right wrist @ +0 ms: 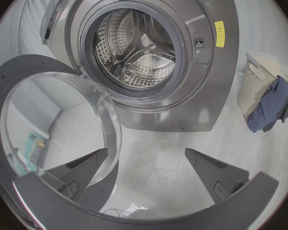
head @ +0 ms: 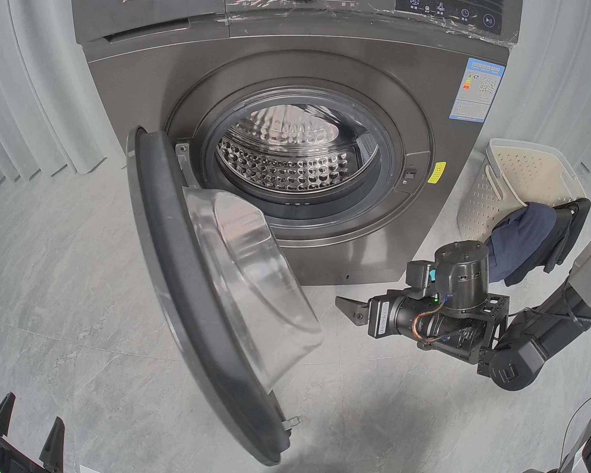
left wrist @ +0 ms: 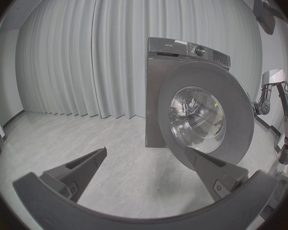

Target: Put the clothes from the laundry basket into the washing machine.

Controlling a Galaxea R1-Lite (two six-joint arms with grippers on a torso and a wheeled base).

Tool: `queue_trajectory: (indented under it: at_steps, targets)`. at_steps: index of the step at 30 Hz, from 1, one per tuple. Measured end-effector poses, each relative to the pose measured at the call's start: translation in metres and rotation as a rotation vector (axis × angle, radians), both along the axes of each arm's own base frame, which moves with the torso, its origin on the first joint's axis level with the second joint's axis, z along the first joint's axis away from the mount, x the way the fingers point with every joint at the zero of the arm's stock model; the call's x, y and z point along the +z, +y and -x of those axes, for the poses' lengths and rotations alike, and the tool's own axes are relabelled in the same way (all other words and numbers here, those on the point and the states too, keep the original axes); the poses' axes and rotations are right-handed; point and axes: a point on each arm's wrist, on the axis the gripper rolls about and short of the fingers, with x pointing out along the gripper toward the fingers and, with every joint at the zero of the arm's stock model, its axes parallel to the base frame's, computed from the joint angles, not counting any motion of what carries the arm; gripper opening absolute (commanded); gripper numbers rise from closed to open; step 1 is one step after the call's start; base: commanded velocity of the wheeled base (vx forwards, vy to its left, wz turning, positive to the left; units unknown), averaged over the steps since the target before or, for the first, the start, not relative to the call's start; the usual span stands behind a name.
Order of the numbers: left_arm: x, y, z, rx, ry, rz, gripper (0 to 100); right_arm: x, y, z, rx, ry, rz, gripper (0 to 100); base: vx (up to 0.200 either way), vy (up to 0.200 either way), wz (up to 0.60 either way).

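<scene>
Head view has the washing machine (head: 295, 100) standing straight ahead on the floor (head: 65, 264). Its door (head: 177, 284) is swung wide on the robot's left, which leaves the mouth of the drum (head: 289, 146) unobstructed for loading. The drum looks bare inside, so by my judgement no garment has gone in yet.

The laundry basket (head: 538, 165) stands on the floor just beside the machine's right front corner. The clothes (head: 522, 231), a dark blue piece with a darker one next to it, hang over its near rim and down its outer wall. Draped like that, they offer a loose fold that should be easy to pinch. Whether more garments lie inside the basket I cannot tell, since its interior is hidden from this angle.

The right end effector (head: 351, 310) hovers low over the floor between the door and the basket, its fingers spread wide and holding nothing. It points toward the door and machine front rather than at the laundry. The clothes lie off to its right, behind the wrist, near but clearly apart. I judge that the arm would have to turn toward the basket before any grasp.

The left end effector (left wrist: 144, 149) sits low on the robot's left, well away from the basket, also wide open and empty.
</scene>
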Motion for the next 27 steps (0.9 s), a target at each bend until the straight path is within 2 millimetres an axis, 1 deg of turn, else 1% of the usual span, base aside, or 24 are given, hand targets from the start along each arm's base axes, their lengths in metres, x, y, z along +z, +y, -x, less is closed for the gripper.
queue_trajectory:
  at_steps: [8,12,14,19,22,27]
  targets:
    - [0.000,0.000,0.000,-0.001,0.000,0.000,100,-0.003,0.007,0.000,0.018,-0.004,0.000,100,0.000,0.000,0.00]
    - [0.000,0.000,0.000,-0.001,0.000,0.000,100,-0.007,0.014,-0.003,0.026,-0.025,-0.009,100,-0.200,0.000,0.00]
    - [0.000,0.000,0.000,-0.001,0.000,0.000,100,-0.010,0.018,-0.008,0.025,-0.039,-0.016,100,-0.200,0.000,0.00]
    - [0.000,0.000,0.000,-0.001,0.000,0.000,100,-0.016,0.031,-0.015,0.042,-0.052,-0.024,100,0.000,0.000,0.00]
    - [0.000,0.000,0.000,-0.001,0.000,0.000,100,-0.019,0.044,-0.013,0.076,-0.055,-0.030,100,0.000,0.000,0.00]
    - [0.000,0.000,0.000,-0.001,0.000,-0.001,100,-0.020,0.056,-0.008,0.109,-0.063,-0.045,100,0.000,0.000,0.00]
